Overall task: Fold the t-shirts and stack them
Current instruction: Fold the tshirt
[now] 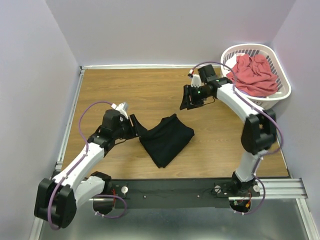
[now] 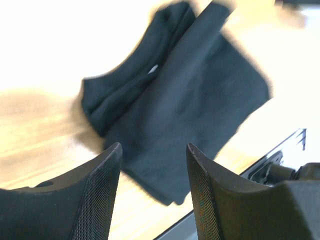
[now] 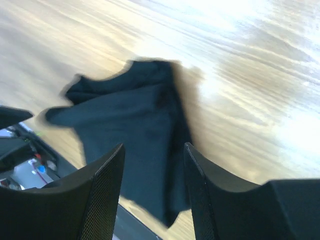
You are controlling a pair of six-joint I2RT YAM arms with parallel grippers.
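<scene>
A folded black t-shirt (image 1: pixel 167 139) lies on the wooden table near the front middle; it also shows in the left wrist view (image 2: pixel 190 105) and the right wrist view (image 3: pixel 135 135). A coral-red t-shirt (image 1: pixel 254 75) lies bunched in the white basket. My left gripper (image 1: pixel 139 129) is open and empty just left of the black shirt, its fingers (image 2: pixel 100 195) apart above the shirt's edge. My right gripper (image 1: pixel 189 100) is open and empty, raised above the table behind and right of the black shirt.
The white slotted laundry basket (image 1: pixel 280 97) stands at the back right corner. A black rail (image 1: pixel 175 190) runs along the table's front edge. Purple-grey walls close in the left, back and right.
</scene>
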